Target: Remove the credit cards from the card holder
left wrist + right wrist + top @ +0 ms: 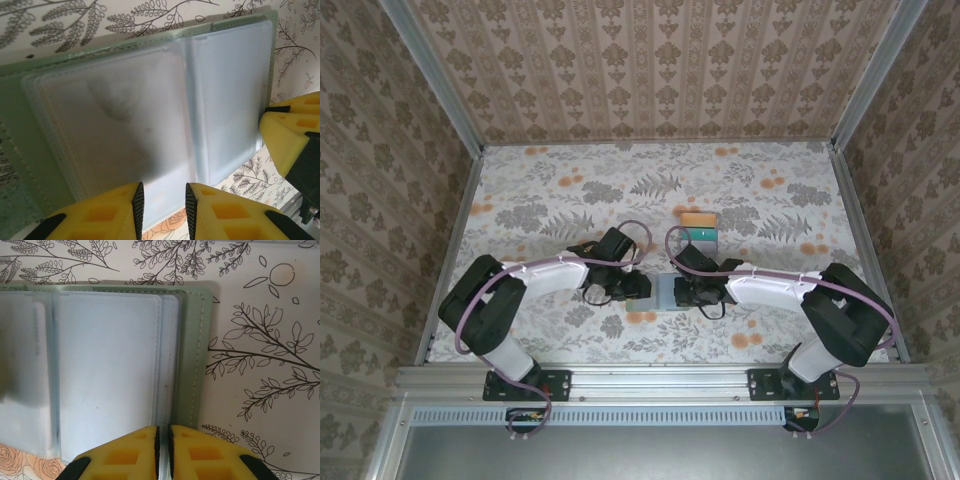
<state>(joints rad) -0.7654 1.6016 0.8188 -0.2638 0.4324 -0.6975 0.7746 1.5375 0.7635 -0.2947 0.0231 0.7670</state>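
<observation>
Extraction in hand: right gripper [163, 430] is at the open holder's right side, left gripper [164, 189] poised part-open; next, seize the sleeved card [107, 370] squarely.

card holder [665, 295] largely hidden from above (under the arms [550, 275]); right wrist view, its left part blurred, cut off

Both hands crowd the open card holder [664, 293] at the middle of the surface [550, 200]: left hand [628, 288] and right hand [686, 291] flank it. Credit cards [699, 226] lie stacked just behind. Bare patches spread toward the walled far corners.
</observation>
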